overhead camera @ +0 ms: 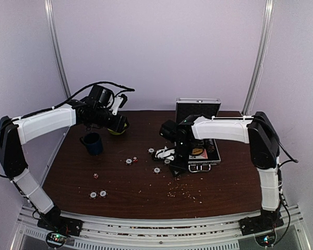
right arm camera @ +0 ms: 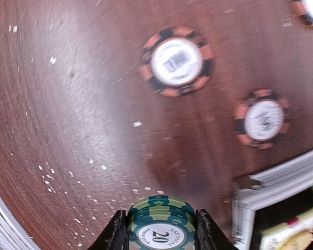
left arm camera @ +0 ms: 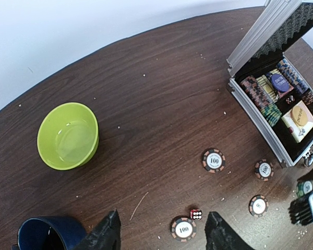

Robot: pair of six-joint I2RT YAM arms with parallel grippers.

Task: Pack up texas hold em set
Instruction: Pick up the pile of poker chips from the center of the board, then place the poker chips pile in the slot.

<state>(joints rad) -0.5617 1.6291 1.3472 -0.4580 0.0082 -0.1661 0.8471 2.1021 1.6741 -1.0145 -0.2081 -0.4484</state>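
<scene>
- Lying nearest the arm bases, two chips (overhead camera: 93, 195) sit side by side at the front left of the table (overhead camera: 146, 200).
- Farther in, around mid-table, loose chips (left arm camera: 214, 160) with white centres lie flat and apart from one another, with a red die (left arm camera: 196, 213) just beside one of them.
- To their right, the right gripper (right arm camera: 161, 232) is clamped on a stack of green chips (right arm camera: 159, 219), the top one marked 20. It holds the stack just beside a corner of the case (overhead camera: 204, 167). Whether the stack touches the wood cannot be told.
- The case stands open on the right half of the table, its lid (left arm camera: 266, 31) raised at the far side. Rows of chips (left arm camera: 261, 94) and a card box (left arm camera: 299, 120) lie inside.
- On the left, a dark blue mug (overhead camera: 92, 143) stands upright, with a lime-green bowl (left arm camera: 68, 136) beyond it.
- Above the bowl's end of the table the left gripper (left arm camera: 164, 232) hangs with its jaws apart and nothing between them.
</scene>
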